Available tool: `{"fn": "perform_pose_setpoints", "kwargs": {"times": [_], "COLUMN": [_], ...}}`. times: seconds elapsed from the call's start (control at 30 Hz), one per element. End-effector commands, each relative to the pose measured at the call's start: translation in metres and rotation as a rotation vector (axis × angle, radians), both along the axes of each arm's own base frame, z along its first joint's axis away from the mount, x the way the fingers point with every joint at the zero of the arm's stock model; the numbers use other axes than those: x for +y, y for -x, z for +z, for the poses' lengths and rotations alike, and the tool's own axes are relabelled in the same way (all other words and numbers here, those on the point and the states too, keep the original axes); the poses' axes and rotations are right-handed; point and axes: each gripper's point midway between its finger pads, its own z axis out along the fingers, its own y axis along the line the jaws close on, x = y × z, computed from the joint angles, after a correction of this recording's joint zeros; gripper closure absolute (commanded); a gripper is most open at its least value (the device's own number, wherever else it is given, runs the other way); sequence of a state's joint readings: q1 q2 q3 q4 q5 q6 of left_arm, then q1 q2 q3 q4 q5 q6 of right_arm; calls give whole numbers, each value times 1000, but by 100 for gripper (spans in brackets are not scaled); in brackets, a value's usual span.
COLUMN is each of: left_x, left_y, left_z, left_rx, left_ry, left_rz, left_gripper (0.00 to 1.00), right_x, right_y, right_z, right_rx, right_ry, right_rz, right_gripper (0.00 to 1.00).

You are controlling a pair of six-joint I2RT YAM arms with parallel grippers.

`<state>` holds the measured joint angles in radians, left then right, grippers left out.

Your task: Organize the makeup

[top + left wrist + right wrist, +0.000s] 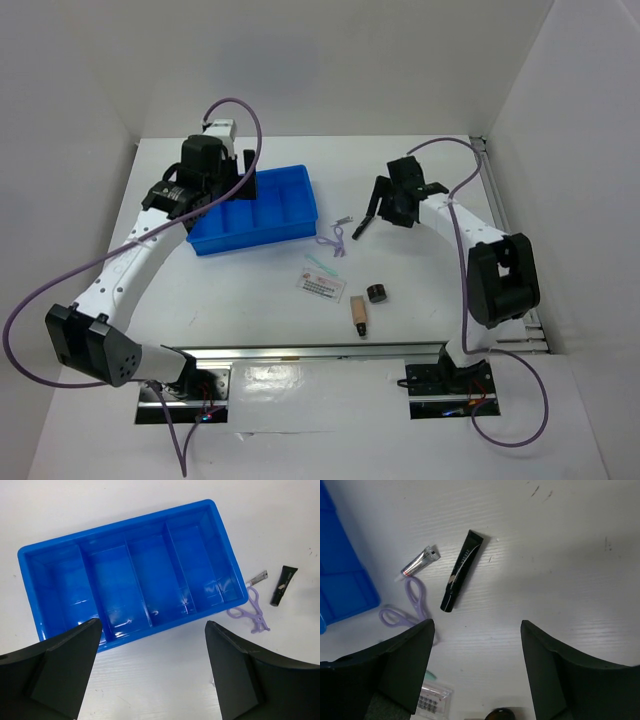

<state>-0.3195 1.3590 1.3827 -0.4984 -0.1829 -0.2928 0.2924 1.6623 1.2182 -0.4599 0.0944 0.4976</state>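
The makeup lies loose on the white table, right of the blue tray (296,205). A thin black stick (461,570), a silvery tube (420,562) and purple scissors (409,605) sit together near the tray's right end. Nearer the arms are a white red-printed sachet (322,286), a round dark jar (376,293) and a beige tube with a black cap (359,315). My left gripper (152,624) hovers open over the tray, its compartments (145,575) bare. My right gripper (477,622) hangs open above the table, just beside the black stick, holding nothing.
White walls enclose the table at the back and on both sides. Purple cables (255,130) loop from each arm. A metal rail (300,350) runs along the near edge by the arm bases.
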Motion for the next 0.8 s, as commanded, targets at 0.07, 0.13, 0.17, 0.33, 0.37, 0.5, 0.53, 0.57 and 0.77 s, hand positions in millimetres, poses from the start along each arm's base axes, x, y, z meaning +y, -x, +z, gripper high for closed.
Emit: {"fn": "perform_pose_setpoints", "kwargs": {"times": [0.07, 0.13, 0.17, 0.33, 0.37, 0.5, 0.53, 0.57, 0.77], "left_x": [-5, -5, -4, -3, -3, -2, -2, -2, -1], "left_y": [5, 6, 8, 13, 13, 15, 15, 16, 19], "left_z": [6, 1, 4, -6, -6, -8, -8, -12, -16], "left_rx": [36, 48, 40, 68, 68, 77, 77, 87, 104], "left_ry": [22, 29, 31, 30, 30, 27, 27, 24, 18], "left_rz": [-6, 0, 0, 6, 6, 6, 6, 6, 7], "left_gripper": [2, 2, 2, 2, 2, 2, 2, 2, 2], "right_x": [31, 39, 39, 53, 53, 53, 57, 51, 51], "right_y": [-28, -34, -34, -39, -38, -40, -41, -43, -46], "right_z": [-10, -21, -27, -49, -58, -69, -70, -75, -73], "right_rx": [18, 42, 60, 93, 114, 124, 121, 116, 118], "right_ry": [-91, -76, -75, -50, -47, -27, -15, 18, 100], "right_rz": [6, -2, -11, 0, -8, -40, -34, -56, -72], "right_gripper": [23, 22, 22, 23, 27, 44, 48, 54, 85]}}
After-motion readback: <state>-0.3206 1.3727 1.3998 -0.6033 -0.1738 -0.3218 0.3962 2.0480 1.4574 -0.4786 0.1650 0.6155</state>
